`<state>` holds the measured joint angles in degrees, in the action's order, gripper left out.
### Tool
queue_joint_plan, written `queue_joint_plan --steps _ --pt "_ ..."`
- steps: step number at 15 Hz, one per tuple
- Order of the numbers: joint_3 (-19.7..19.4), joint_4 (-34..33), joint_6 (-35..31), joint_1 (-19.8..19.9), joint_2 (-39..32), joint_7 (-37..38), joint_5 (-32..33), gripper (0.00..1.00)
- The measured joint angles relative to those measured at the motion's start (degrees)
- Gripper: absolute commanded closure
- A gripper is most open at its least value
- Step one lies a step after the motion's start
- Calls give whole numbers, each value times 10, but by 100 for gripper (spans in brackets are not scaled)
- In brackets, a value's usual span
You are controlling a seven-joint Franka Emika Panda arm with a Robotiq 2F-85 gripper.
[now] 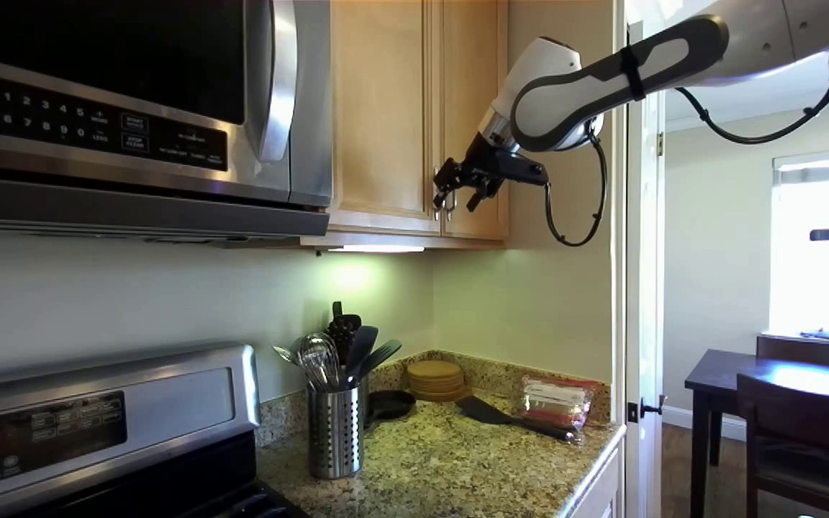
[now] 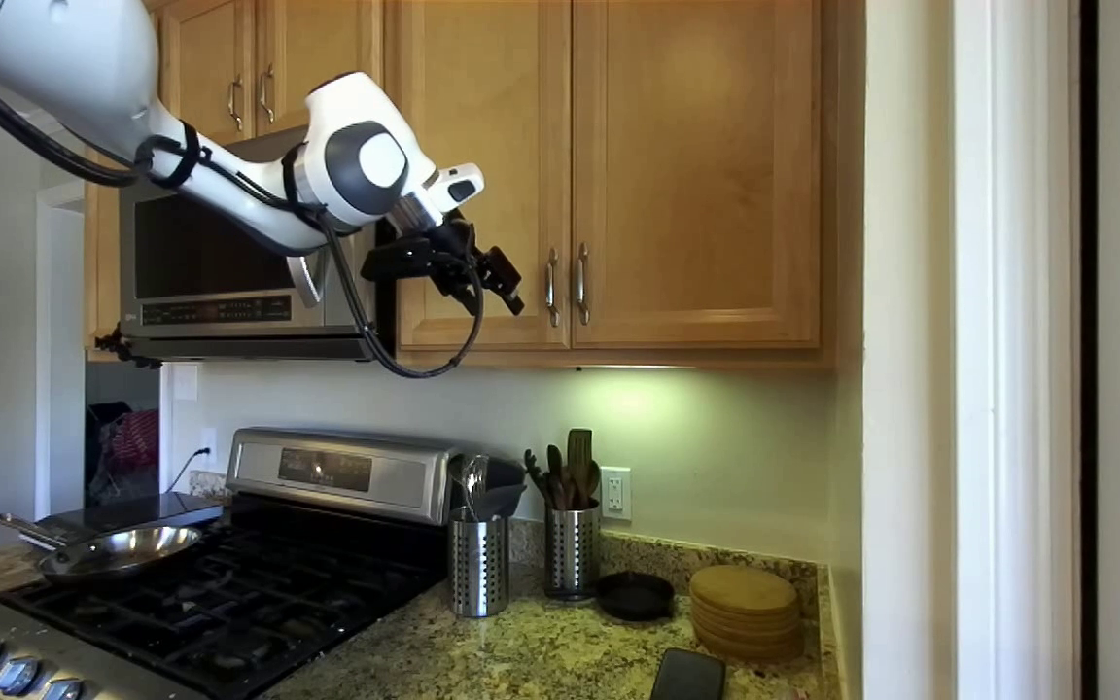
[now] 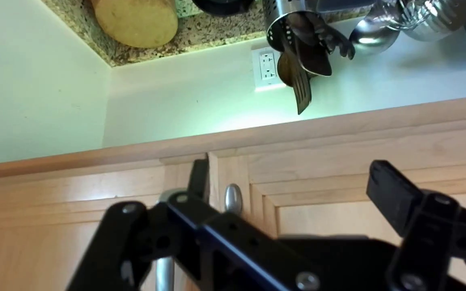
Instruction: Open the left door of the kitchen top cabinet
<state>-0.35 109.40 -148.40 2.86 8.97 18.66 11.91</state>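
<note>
The left door [image 2: 482,126] of the wooden top cabinet [image 2: 696,359] looks closed in both exterior views, also here [image 1: 386,115]. Its silver bar handle [image 2: 552,287] runs low along its right edge. My gripper [image 3: 293,188] is open and empty in front of the doors' lower part. In the wrist view, which stands upside down, the left door's handle [image 3: 233,198] lies between the spread fingers, close to the left-hand finger. That finger covers part of the seam and of the twin door's handle [image 3: 165,270]. I cannot tell whether it touches anything.
The matching right door [image 2: 696,175] adjoins. A steel microwave [image 1: 263,180] protrudes beside the left door. Below are utensil holders [image 1: 335,432], a stack of round brown mats [image 2: 745,612] and a stove [image 2: 220,593]. A side wall [image 1: 558,144] stands right of the cabinet.
</note>
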Motion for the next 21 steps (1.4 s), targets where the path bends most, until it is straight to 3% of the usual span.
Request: queue_joint_plan --steps 10,15,21 --pt "1 0 -4 3 -2 2 8 0" --pt "-3 -31 -5 4 -15 -8 -1 0" --pt "-10 -80 -6 3 -50 -138 -119 0"
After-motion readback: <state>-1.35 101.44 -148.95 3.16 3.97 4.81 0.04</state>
